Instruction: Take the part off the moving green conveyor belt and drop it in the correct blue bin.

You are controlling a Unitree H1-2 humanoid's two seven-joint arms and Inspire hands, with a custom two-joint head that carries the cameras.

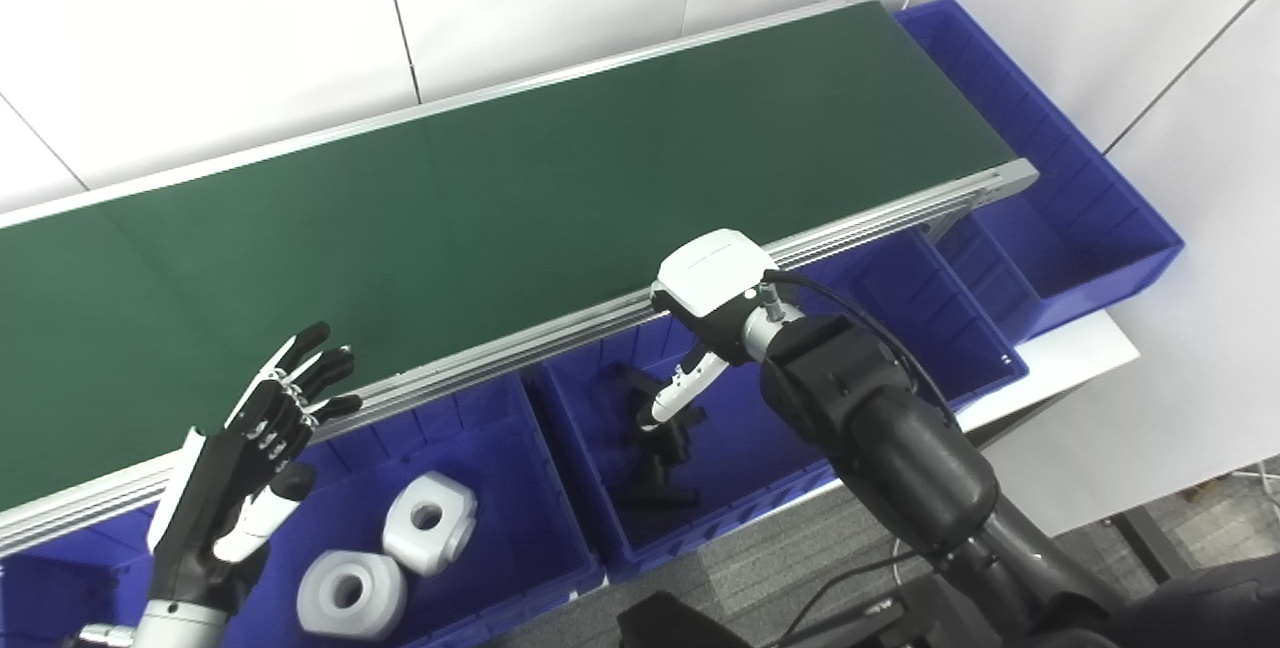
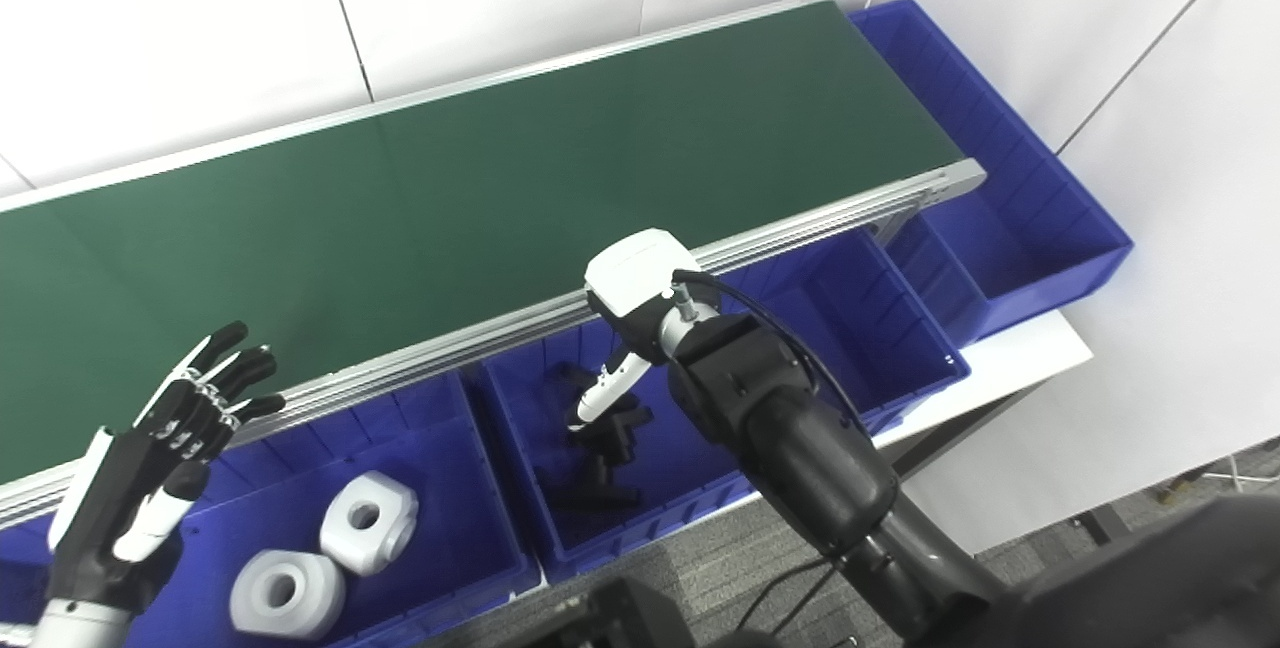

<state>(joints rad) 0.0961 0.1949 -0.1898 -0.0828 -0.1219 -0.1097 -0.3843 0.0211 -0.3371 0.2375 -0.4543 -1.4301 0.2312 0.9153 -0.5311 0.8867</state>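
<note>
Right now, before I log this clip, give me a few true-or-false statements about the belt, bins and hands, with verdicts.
1. The green conveyor belt carries a part. False: its visible surface is bare.
2. Two white parts lie in the bin nearest the left hand. True.
3. The left hand is clenched on a part. False: it is open, fingers spread.
4. The right hand reaches down over the bin with black parts. True.
5. The bin at the belt's far end is full of parts. False: it looks empty.
</note>
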